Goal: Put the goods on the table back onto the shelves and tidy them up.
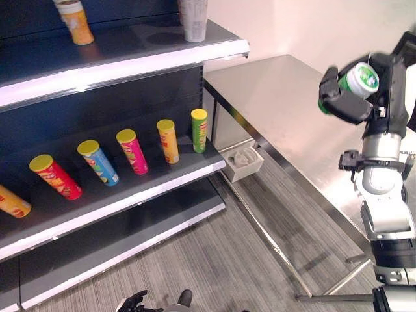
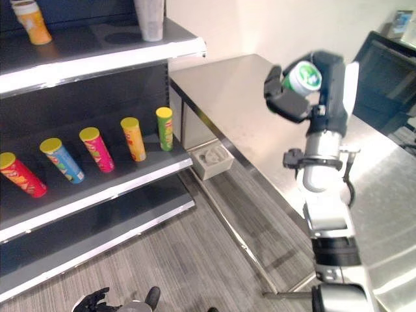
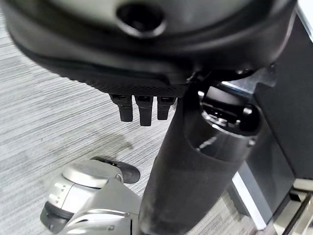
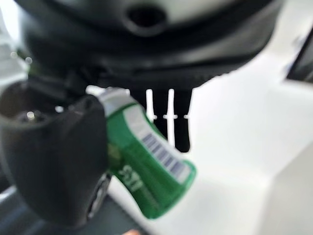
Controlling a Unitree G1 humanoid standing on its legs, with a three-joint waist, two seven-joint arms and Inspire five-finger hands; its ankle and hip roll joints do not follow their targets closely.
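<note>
Right robot hand [image 1: 348, 97] gripping green can [image 1: 354, 82] above steel table [image 1: 279, 97], tubes on shelf [image 1: 117, 195]

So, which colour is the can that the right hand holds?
The can is green with a white band, held by the right hand. The right wrist view shows it best.

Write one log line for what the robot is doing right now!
right hand: shut on green can, raised over steel table | left hand: idle, fingers straight, down by floor | shelf: row of cans
</note>
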